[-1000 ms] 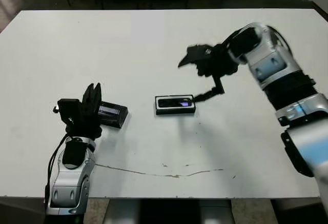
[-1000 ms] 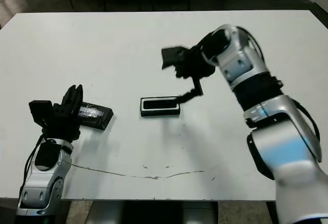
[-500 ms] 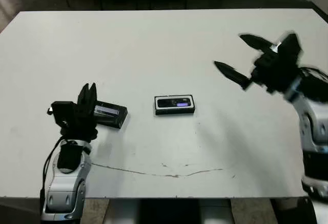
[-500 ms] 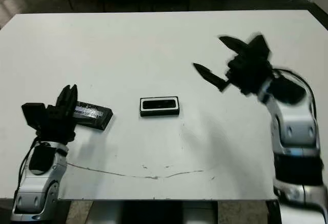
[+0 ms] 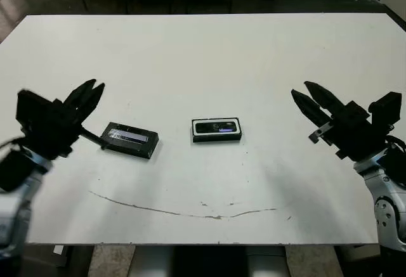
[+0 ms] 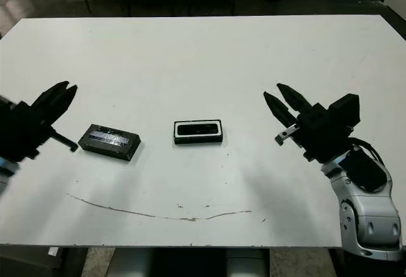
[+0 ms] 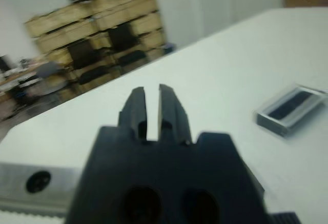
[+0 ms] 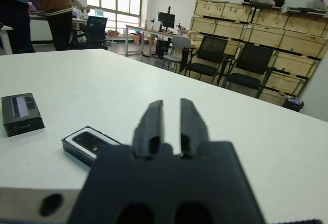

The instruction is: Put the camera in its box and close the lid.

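Glossy black camera [image 5: 216,127] in white-lined box [image 5: 216,137]; striped flat lid [image 5: 129,140] apart; both claws slightly spread, empty.

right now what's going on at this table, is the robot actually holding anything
Nothing is being held. The camera already lies inside the box near the middle of the white table. The lid lies flat on the table to the robot's left of the box, apart from it, so the box is not closed yet. The left claw and right claw hang out at either side, both empty and clear of the lid and box.
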Robot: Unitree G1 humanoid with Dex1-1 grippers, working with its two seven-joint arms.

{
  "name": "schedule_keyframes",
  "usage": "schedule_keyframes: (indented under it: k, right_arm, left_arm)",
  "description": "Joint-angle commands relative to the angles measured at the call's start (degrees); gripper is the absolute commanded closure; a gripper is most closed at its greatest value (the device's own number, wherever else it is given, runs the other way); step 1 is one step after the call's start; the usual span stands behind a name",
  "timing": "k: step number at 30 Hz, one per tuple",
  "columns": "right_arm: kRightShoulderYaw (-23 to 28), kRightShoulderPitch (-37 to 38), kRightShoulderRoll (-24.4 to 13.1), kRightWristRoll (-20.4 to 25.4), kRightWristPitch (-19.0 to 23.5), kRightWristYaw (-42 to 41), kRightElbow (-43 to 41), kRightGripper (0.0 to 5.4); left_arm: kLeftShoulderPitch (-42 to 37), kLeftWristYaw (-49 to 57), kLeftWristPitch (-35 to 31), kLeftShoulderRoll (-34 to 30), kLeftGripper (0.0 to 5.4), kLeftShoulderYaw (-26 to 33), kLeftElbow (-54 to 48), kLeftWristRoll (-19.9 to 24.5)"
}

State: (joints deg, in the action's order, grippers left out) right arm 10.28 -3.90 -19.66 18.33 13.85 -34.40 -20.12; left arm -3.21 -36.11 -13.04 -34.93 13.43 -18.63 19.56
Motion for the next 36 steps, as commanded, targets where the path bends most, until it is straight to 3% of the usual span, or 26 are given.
schedule_keyframes:
  k: [1, 4, 8, 12, 20, 26, 36]
  right_arm:
    - [-0.6, -0.6, -1.8, 0.9, 2.0, 0.2, 0.4, 5.38]
    - [-0.7, -1.2, -2.6, 1.9, 3.8, 0.5, 0.0, 5.40]
    - [-0.9, -1.4, -3.0, 2.2, 3.8, 1.1, 0.1, 5.40]
    - [-1.0, -1.5, -3.1, 2.9, 4.2, 1.3, 0.4, 5.40]
    - [-1.4, -1.5, -4.1, 3.0, 4.8, 1.9, 0.4, 5.40]
    - [-1.4, -1.1, -4.5, 2.6, 3.9, 1.8, 1.1, 5.40]
    - [-2.0, -1.2, -5.1, 2.8, 3.9, 1.2, 1.9, 5.40]
  left_arm:
    - [-2.8, -4.6, -2.9, -4.7, 5.40, -0.6, 2.7, 0.8]
    - [-6.4, -10.7, -4.1, -10.0, 5.17, -3.4, 5.0, -0.4]
    - [-11.4, -20.9, 5.3, -13.9, 4.31, -9.5, 10.7, -4.7]
    - [-15.6, -26.9, 6.4, -16.8, 3.40, -16.2, 12.5, -9.7]
    - [-23.1, -34.9, 6.6, -17.9, 1.52, -26.4, 19.3, -18.3]
    - [-26.0, -37.8, 6.5, -17.3, 0.11, -30.7, 22.6, -23.4]
    - [-29.4, -38.8, 5.9, -15.9, 0.01, -34.5, 26.7, -28.4]
